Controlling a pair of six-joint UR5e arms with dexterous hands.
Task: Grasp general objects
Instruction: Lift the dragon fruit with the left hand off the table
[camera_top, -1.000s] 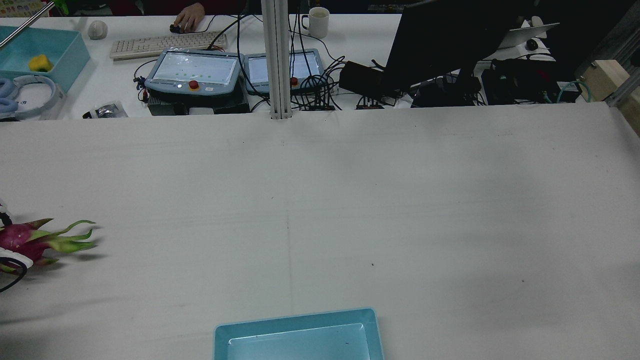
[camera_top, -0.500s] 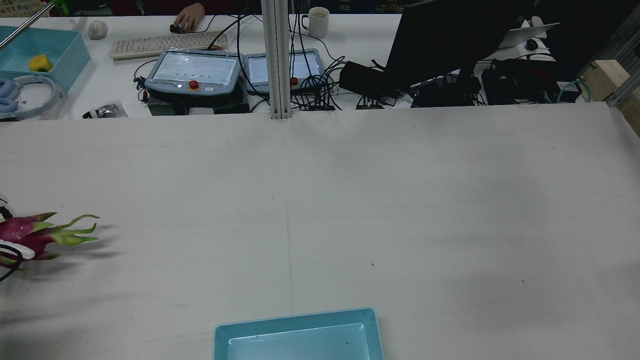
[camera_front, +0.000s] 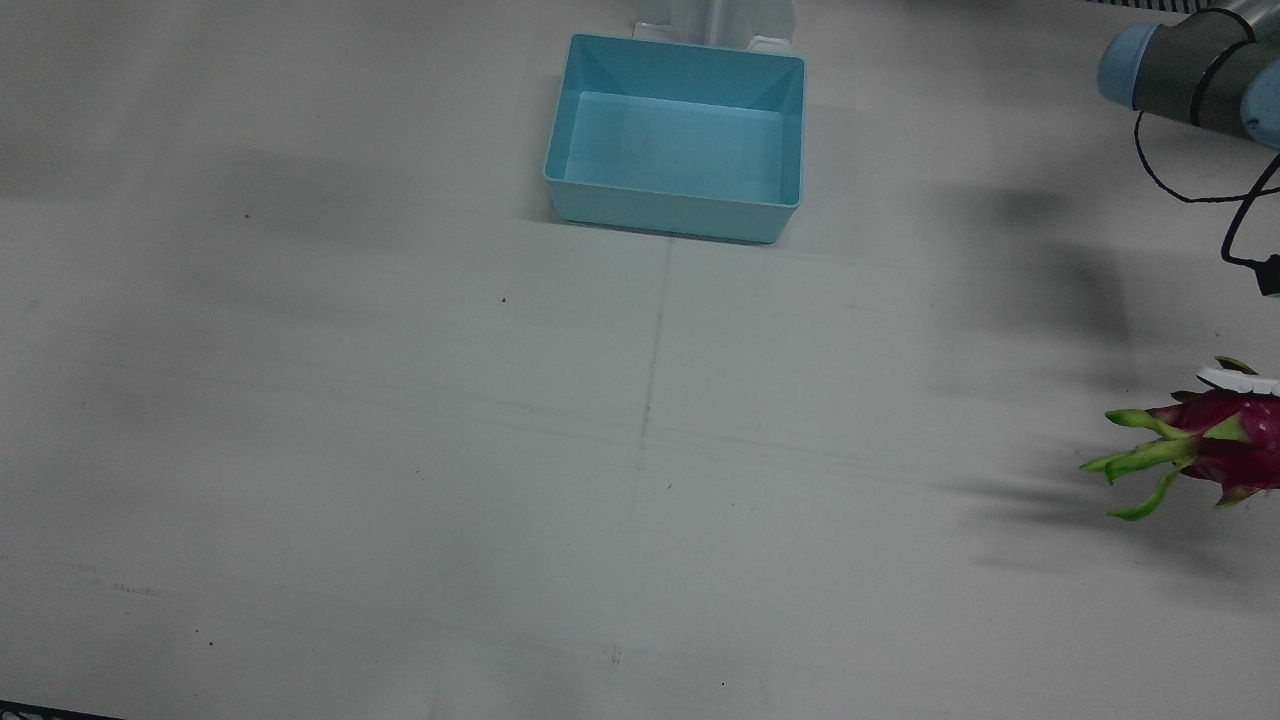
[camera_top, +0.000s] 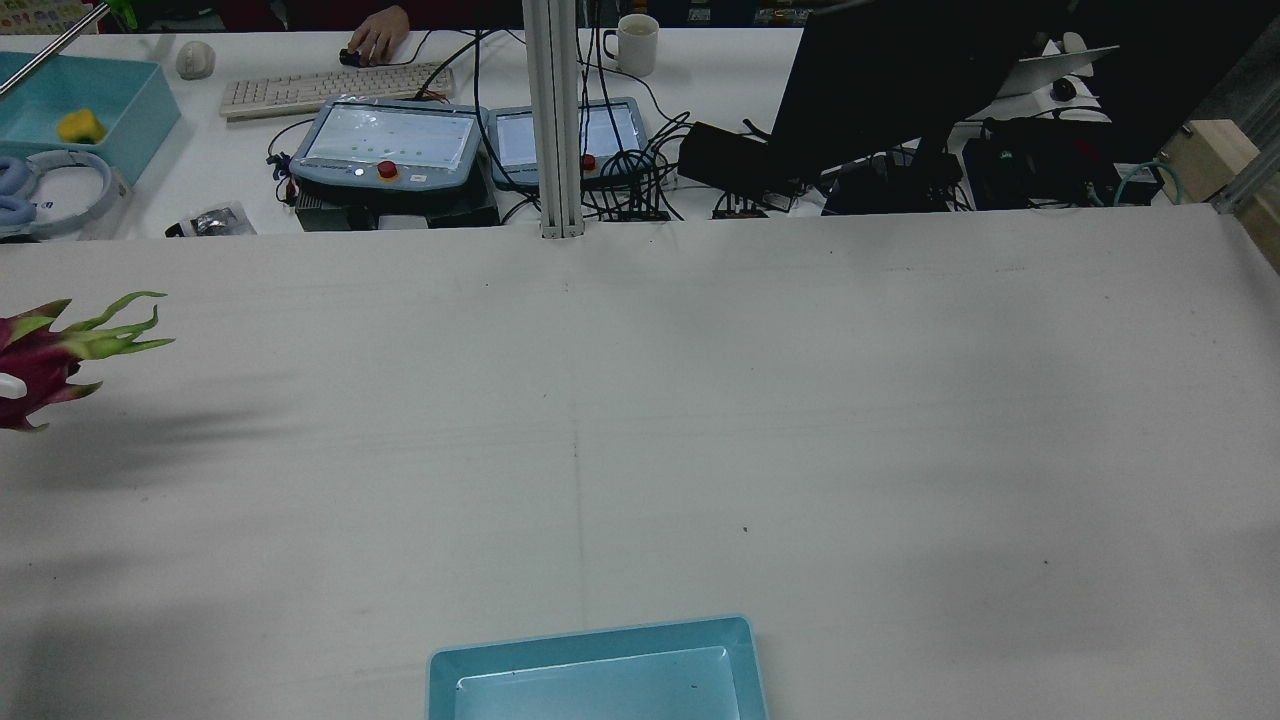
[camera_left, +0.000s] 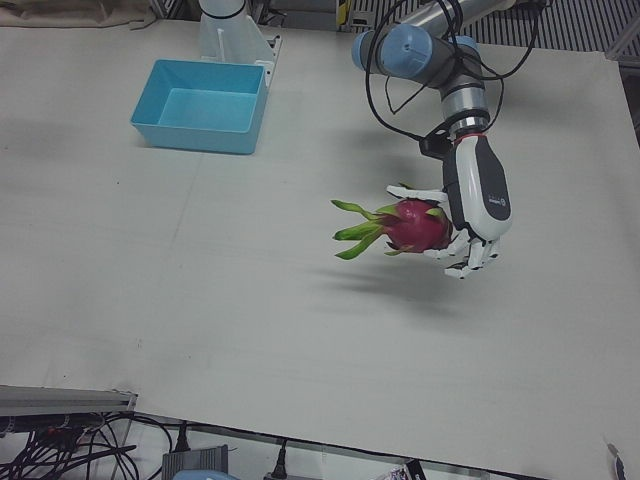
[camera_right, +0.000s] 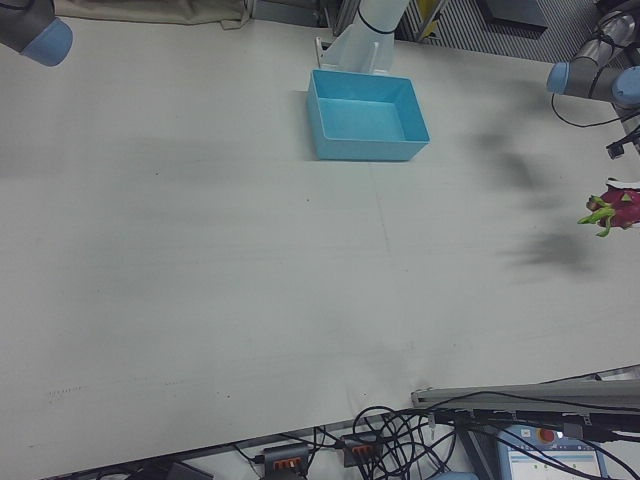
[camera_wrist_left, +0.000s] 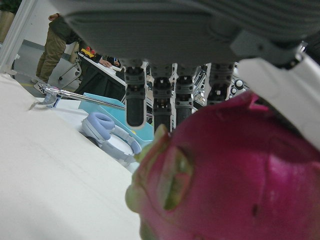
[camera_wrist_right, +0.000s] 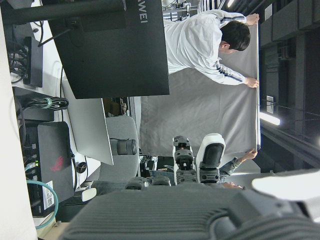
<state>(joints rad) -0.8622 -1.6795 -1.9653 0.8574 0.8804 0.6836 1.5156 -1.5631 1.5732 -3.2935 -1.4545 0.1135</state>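
A magenta dragon fruit (camera_left: 415, 225) with green leafy tips hangs above the table, its shadow on the surface below it. My left hand (camera_left: 472, 210) is shut on it, white fingers (camera_left: 462, 262) wrapped around its body. The fruit also shows at the right edge of the front view (camera_front: 1215, 440), at the left edge of the rear view (camera_top: 40, 355), and fills the left hand view (camera_wrist_left: 240, 185). My right hand (camera_wrist_right: 190, 200) appears only in its own view, off the table, fingers (camera_wrist_right: 210, 155) raised and apart with nothing between them.
A light blue bin (camera_front: 680, 140) stands hollow near the robot's side at the table's middle. A desk beyond the far edge carries teach pendants (camera_top: 390, 145), a keyboard, a monitor and cables. A person's hand (camera_top: 378, 35) rests on a mouse there.
The dragon fruit has risen off the table in my left hand; in the rear view it moved up the frame, and its shadow now lies apart from it.
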